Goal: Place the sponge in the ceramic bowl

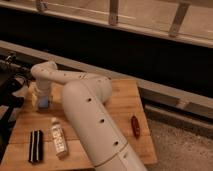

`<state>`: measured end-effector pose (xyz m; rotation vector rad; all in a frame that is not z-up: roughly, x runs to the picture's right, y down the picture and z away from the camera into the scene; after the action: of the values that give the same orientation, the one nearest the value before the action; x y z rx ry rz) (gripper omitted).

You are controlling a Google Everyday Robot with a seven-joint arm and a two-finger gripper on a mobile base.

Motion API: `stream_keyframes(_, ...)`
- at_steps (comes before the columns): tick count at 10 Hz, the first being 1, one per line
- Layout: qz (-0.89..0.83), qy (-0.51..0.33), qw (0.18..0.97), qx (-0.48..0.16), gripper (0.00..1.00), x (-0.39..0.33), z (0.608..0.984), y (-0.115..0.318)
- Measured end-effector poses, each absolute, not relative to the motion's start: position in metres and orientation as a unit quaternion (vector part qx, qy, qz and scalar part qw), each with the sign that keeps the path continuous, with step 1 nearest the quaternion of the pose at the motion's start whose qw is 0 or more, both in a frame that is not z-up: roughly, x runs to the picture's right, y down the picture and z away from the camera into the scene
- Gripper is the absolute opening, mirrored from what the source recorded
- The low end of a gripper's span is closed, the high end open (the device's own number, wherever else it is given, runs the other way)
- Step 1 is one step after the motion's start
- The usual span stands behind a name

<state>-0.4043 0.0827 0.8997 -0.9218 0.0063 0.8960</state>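
The sponge (44,104), a small light-blue block, sits at the tip of my gripper (43,100) over the far left part of the wooden table (122,97). The gripper points down from the white wrist and is part open at the sponge, which travels with it. My thick white arm (90,115) runs from the lower middle of the view up and left to the wrist. The ceramic bowl is not in view; the arm covers much of the table's middle.
A black-and-white striped folded cloth (35,146) and a whitish bottle-like object (59,140) lie at the front left. A small red object (135,126) lies near the right edge. Dark equipment (10,82) stands beyond the left edge, and a dark wall with a railing runs behind.
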Motion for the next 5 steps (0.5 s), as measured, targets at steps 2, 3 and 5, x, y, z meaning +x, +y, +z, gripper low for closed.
stream_keyframes(2, 0.409, 0.016, 0.807, -0.426, 0.65, -0.4041, 0.9041, 0.0842)
stream_keyframes(3, 0.409, 0.022, 0.809, -0.421, 0.65, -0.404, 0.9054, 0.0844)
stream_keyframes(5, 0.428, 0.044, 0.811, -0.397, 0.65, -0.4021, 0.9112, 0.083)
